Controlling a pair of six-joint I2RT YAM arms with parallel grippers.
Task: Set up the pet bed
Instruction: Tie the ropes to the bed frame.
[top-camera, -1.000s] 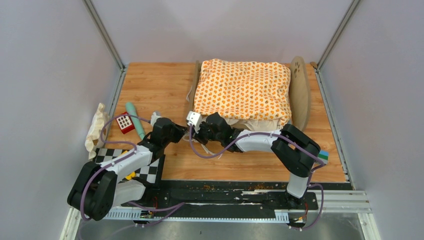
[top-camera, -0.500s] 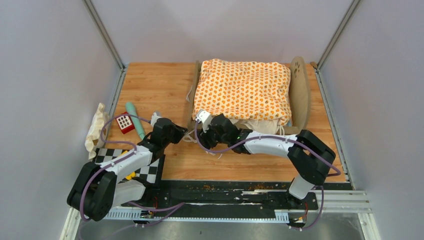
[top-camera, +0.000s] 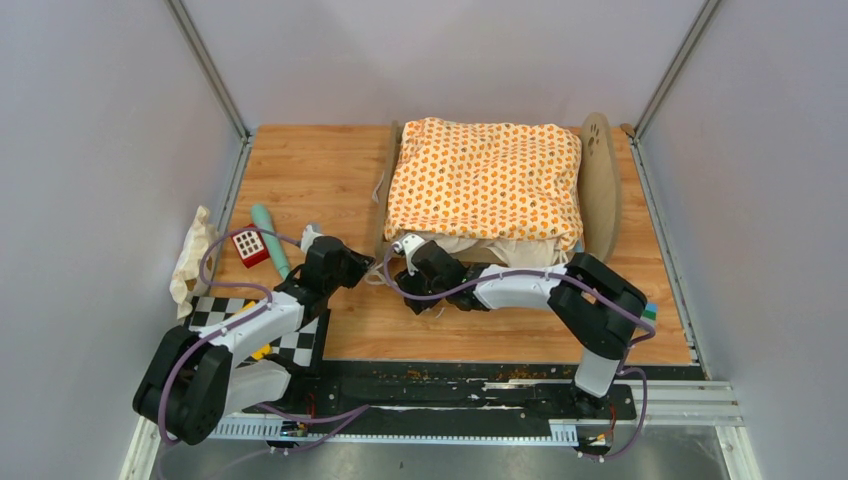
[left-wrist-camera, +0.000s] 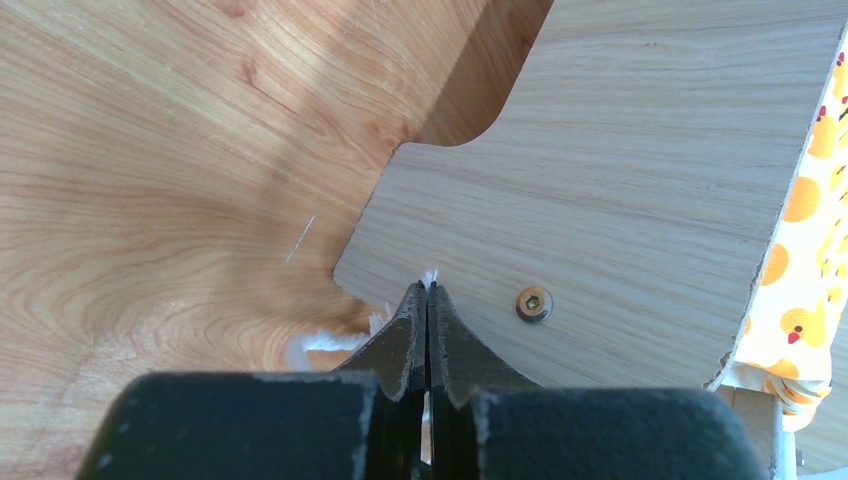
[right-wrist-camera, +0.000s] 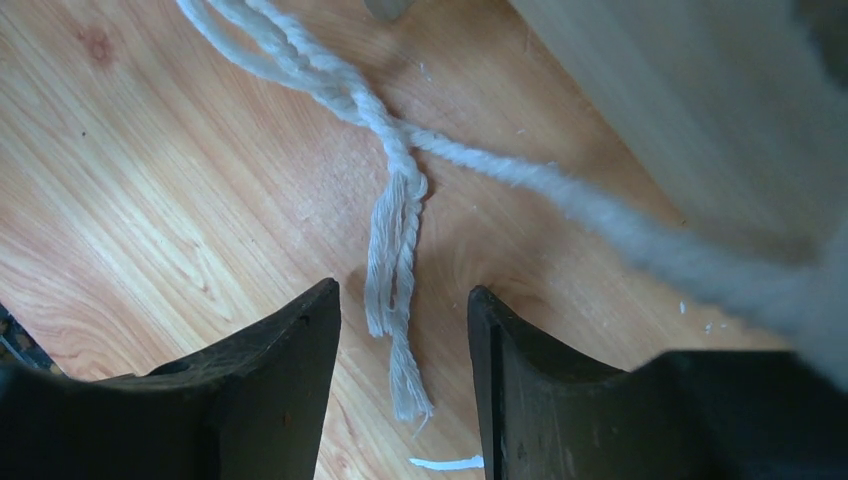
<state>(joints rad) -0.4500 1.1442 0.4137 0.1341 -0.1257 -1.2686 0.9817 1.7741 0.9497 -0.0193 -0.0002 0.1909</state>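
**Both hands at the near left corner of the bed, busy with the cushion ties**

The left hand (left-wrist-camera: 428, 298) has its fingers pressed fully together, and a white strand (left-wrist-camera: 429, 276) pokes out at their tips, so it appears to be pinching a tie. Directly ahead of those tips stands the left end board (left-wrist-camera: 610, 170) of the pet bed (top-camera: 598, 185), with its lower corner and a screw (left-wrist-camera: 533, 303) just to the hand's right. Holding the strand there probably keeps it taut against the board so that it can be knotted.

The right hand (right-wrist-camera: 402, 300) is about half open and holds nothing. The twisted tie cords (right-wrist-camera: 395, 225) lie flat on the tabletop (top-camera: 310, 170), their frayed ends between its fingers. That placement suggests it is lining up to pick up the loose ends.

Beyond both hands, the orange-patterned cushion (top-camera: 485, 180) already lies on the bed between the two end boards. The bed itself sits at the back of the wooden surface, slightly right of centre.

Out past the left hand's left side are a red block (top-camera: 248, 245) and a teal stick (top-camera: 270, 235), and farther off a cream cloth (top-camera: 190, 258) at the edge. A checkerboard (top-camera: 300, 342) lies under that arm. Plain grey walls close in the space on three sides.
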